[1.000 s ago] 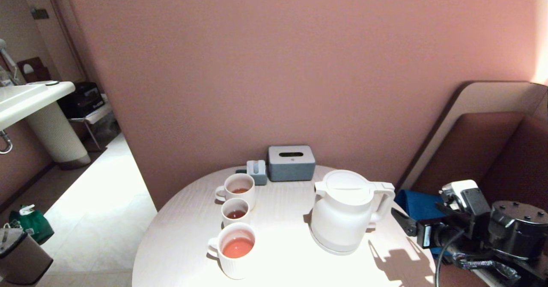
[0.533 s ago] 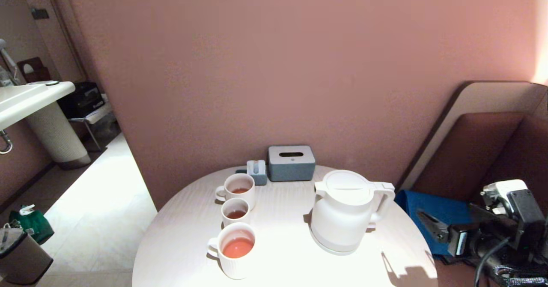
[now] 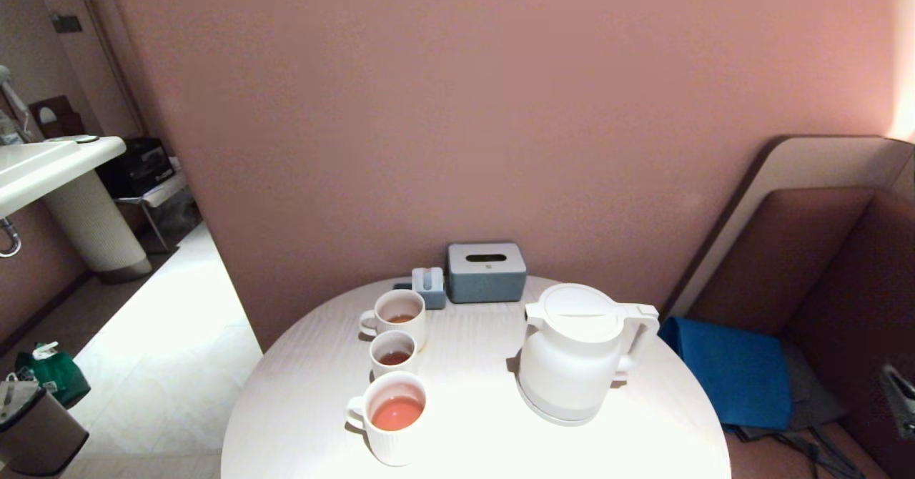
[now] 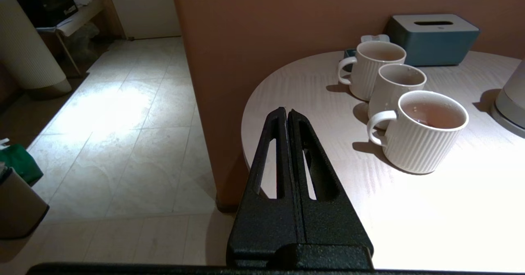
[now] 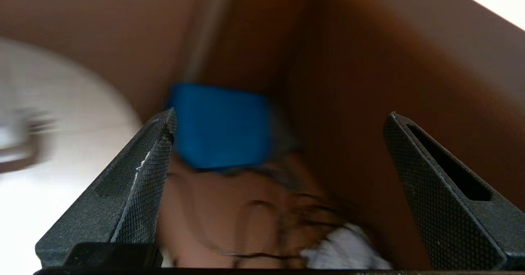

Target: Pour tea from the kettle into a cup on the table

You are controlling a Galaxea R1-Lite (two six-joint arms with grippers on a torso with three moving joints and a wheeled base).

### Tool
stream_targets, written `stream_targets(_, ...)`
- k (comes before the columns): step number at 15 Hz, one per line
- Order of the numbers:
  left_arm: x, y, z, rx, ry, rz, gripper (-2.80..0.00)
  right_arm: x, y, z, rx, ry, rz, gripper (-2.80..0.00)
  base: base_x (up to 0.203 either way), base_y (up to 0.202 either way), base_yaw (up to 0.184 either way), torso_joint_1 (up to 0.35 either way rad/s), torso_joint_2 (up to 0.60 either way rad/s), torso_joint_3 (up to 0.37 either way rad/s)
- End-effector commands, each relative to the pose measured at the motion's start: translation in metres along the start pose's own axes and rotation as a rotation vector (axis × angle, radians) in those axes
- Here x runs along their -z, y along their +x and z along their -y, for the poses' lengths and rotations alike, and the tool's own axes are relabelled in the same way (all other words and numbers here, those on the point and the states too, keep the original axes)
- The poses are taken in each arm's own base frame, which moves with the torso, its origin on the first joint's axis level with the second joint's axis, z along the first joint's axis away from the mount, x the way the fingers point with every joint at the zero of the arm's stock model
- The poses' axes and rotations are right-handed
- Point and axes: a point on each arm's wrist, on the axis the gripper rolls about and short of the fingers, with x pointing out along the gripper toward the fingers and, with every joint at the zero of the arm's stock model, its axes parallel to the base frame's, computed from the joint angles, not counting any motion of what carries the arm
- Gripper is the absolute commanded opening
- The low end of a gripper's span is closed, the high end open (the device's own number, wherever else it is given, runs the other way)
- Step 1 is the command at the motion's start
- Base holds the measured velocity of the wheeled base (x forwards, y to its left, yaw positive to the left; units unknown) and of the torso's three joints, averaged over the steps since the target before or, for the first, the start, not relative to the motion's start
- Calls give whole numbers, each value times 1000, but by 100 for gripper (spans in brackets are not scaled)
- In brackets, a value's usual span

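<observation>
The right pincer (image 5: 279, 143) hangs spread wide off the worktop's 3 o'clock side, over a brown seat with a blue cloth (image 5: 219, 125) on it; its black fingers (image 5: 141, 172) are wedge-shaped with cross-hatched pads. The left pincer (image 4: 287, 117) is pressed together, empty, its slotted black fingers over the worktop's rim at about 8 o'clock.

The round worktop (image 3: 472, 436) is pale whitish wood grain. One kettle (image 3: 575, 354), smooth white plastic with a flat round lid, stands upright on its round base at about 2 o'clock, spout toward 9 o'clock and angular handle toward 3 o'clock. Three white ribbed cups (image 3: 392, 415) stand in a line running from 7 toward 11 o'clock, the front and back ones' handles toward 9 o'clock, each holding some orange-red tea (image 3: 397, 412). At 12 o'clock sits one grey rectangular tissue box (image 3: 486, 272), with a smaller grey holder (image 3: 429, 286) beside it.
</observation>
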Motion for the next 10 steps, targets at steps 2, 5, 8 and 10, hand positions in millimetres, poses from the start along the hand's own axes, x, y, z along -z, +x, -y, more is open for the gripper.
stream_targets(2,0,0,0,1,0,0,-280,11,-45,43,242,98,109,0,0,0,0,0,0,0)
stream_targets(5,0,0,0,1,0,0,-280,23,-70,55,239,81,193,0,0,0,0,0,0,0)
stream_targets(8,0,0,0,0,0,0,-280,28,-87,56,-80,114,415,0,0,0,0,0,0,0)
stream_targets(10,0,0,0,1,0,0,-280,40,-92,50,-299,193,417,0,0,0,0,0,0,0)
